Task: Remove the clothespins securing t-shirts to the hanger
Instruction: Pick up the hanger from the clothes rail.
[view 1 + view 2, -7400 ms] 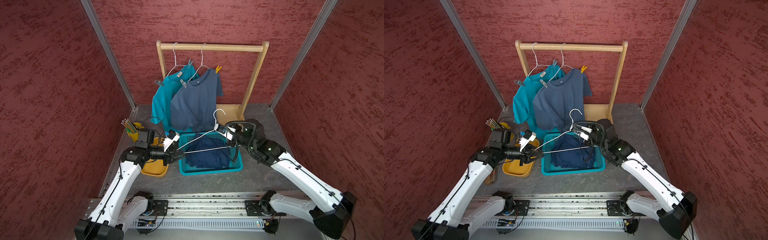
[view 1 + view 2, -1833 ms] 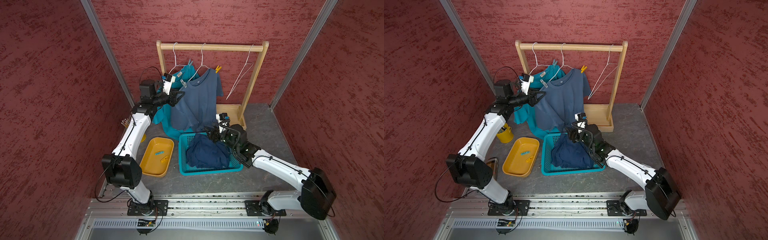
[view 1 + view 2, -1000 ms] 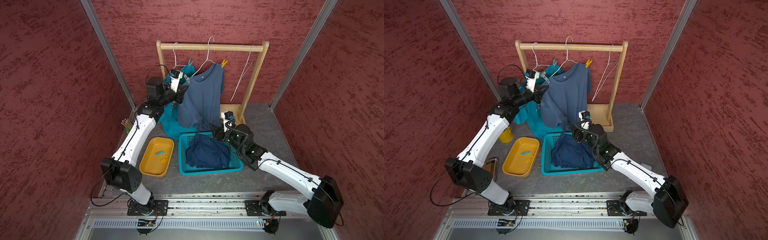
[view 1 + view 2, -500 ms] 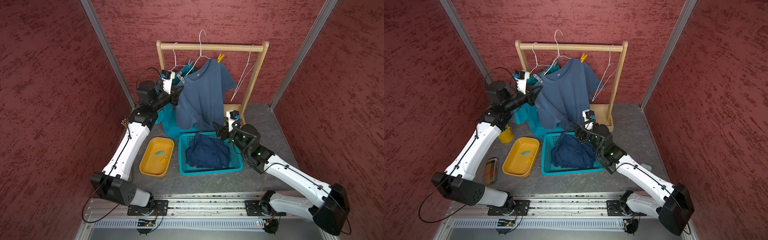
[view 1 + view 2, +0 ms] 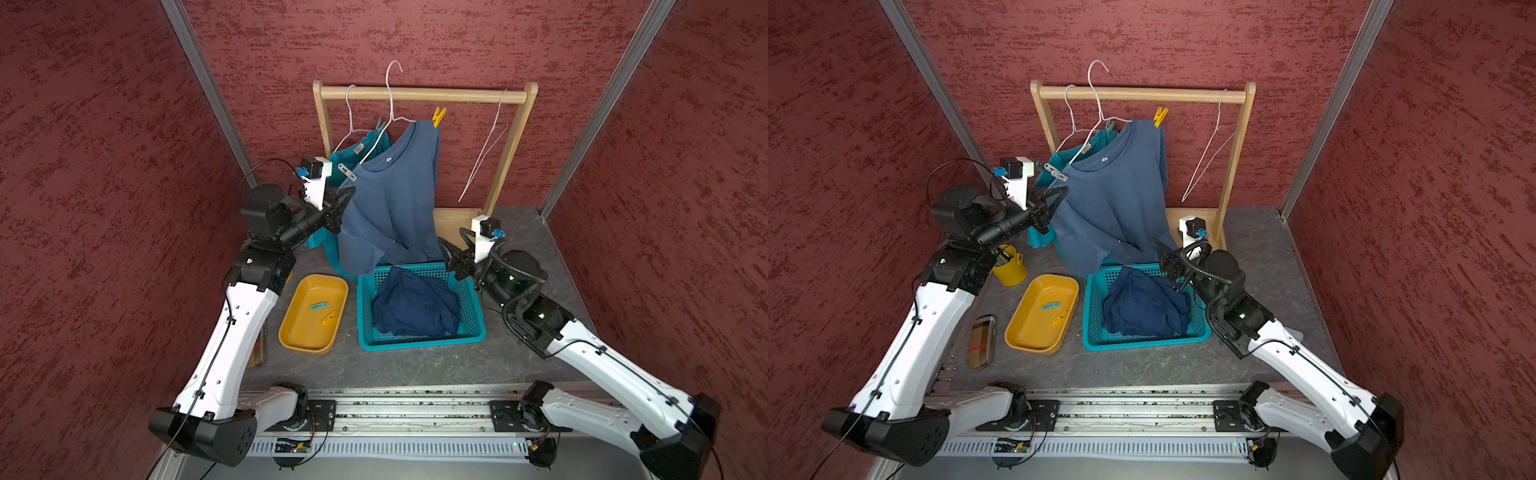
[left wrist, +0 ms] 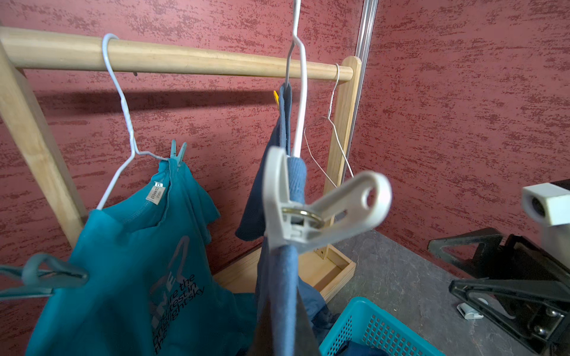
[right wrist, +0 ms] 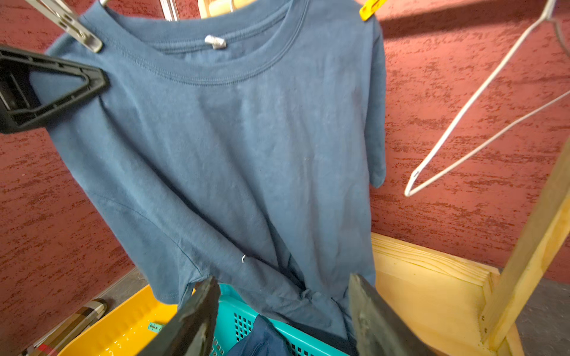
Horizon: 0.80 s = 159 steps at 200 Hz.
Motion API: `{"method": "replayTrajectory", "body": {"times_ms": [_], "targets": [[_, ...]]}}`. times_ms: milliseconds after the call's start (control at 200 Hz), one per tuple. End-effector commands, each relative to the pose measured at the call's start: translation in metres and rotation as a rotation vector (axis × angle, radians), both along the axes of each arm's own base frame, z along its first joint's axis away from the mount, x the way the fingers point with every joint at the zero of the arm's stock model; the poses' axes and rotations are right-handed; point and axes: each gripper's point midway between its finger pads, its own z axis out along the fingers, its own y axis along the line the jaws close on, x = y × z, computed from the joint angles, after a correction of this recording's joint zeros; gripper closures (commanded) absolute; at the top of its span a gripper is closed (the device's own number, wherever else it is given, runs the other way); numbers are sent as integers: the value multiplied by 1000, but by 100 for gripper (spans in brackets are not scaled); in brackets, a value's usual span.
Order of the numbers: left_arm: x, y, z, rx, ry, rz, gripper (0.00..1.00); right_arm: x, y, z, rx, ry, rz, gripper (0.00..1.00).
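**Left gripper clamps slate shirt, right gripper open by its hem**

In both top views the left gripper (image 5: 347, 198) sits left of centre. Its jaws are closed tight on the shoulder of the slate shirt (image 5: 390, 199), just below the grey pin (image 5: 347, 171) clipped to that shoulder. The left wrist view shows this pin large at centre frame, biting the cloth. The hook of the shirt's hanger (image 5: 388, 83) pokes up above the rail (image 5: 457, 96) at top centre. A yellow pin (image 5: 438, 117) grips the shirt's other shoulder, just under the rail.

Behind and to the left hangs the teal shirt (image 5: 343, 157). In the left wrist view a teal pin (image 6: 177, 152) holds it by the collar, and a second, blurred one shows at the lower left edge.

The right gripper (image 5: 451, 247) is right of centre, jaws wide apart and holding nothing. In the right wrist view its fingers (image 7: 197, 317) stand at the bottom edge, with the slate hem hanging just beyond them.

Below, the basket (image 5: 419, 343) holds the navy shirt (image 5: 415, 307). The tray (image 5: 299, 338) to its left holds a loose teal pin (image 5: 318, 306) and a loose yellow pin (image 5: 330, 318). A bare hanger (image 5: 484, 162) hangs at upper right
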Motion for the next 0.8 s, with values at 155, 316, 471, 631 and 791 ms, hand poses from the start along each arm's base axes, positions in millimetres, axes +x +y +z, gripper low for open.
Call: {"method": "replayTrajectory", "body": {"times_ms": [155, 316, 471, 631, 791], "targets": [[-46, 12, 72, -11, -195, 13, 100, -11, -21, 12, 47, -7, -57, 31], [-80, 19, 113, -21, -296, 18, 100, -13, -28, 18, 58, -26, -80, 31], [-109, 16, 148, -18, -358, -43, 100, -16, -33, 38, 19, -75, -90, 28], [-111, 11, 153, -41, -392, -91, 100, -11, -35, 28, 5, -66, -126, 28], [-105, 15, 155, -39, -377, -106, 100, -15, -44, 8, 47, -37, -148, 28]]}}
